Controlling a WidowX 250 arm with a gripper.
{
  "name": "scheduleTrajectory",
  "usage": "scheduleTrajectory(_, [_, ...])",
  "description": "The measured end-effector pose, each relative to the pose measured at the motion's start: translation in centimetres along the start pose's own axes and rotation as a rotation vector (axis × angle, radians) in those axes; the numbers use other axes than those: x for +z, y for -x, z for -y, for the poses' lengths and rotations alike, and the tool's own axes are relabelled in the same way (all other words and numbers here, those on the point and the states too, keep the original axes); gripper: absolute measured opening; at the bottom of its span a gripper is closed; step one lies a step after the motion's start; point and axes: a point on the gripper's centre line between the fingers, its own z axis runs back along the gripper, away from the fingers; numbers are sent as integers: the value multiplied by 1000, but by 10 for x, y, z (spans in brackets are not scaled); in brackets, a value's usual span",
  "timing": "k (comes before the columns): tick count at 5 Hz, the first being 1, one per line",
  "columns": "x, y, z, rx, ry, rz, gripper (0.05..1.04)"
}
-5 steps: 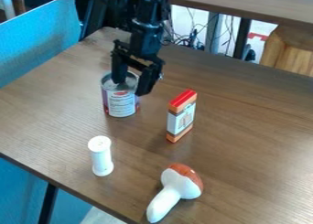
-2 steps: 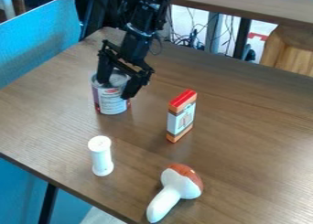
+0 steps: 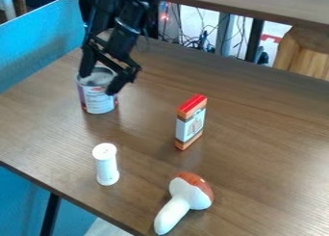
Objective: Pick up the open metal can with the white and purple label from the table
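Nearest on the table [image 3: 257,148], a toy mushroom [image 3: 183,201] is ungripped, then a white cylinder [image 3: 106,165] and box [image 3: 191,124]; farther back, the can [image 3: 98,101] is already reached, straddled by the widely parted gripper [image 3: 99,83]; whether held cannot be told.

We are viewing the rim of the can [image 3: 98,100] as partly hidden behind the gripper [image 3: 98,84]; contact between them is remaining unclear. We are finding the small print on the can and the box [image 3: 191,124] too fine to read. The top edge is cutting off the arm [image 3: 125,28]; the left edge is cropping the blue panel [image 3: 38,42].
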Motion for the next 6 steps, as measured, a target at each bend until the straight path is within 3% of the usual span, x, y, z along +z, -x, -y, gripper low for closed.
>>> scheduleTrajectory(1, [-10,-7,-22,37,8,-43,1001])
scheduleTrajectory(3, [-6,-7,-57,109,32,-69,1001])
scheduleTrajectory(4, [-15,-5,-57,90,62,-86,1001])
scheduleTrajectory(5, [-8,9,-47,26,132,-40,1001])
scheduleTrajectory(6, [21,37,-26,-193,314,72,1001])
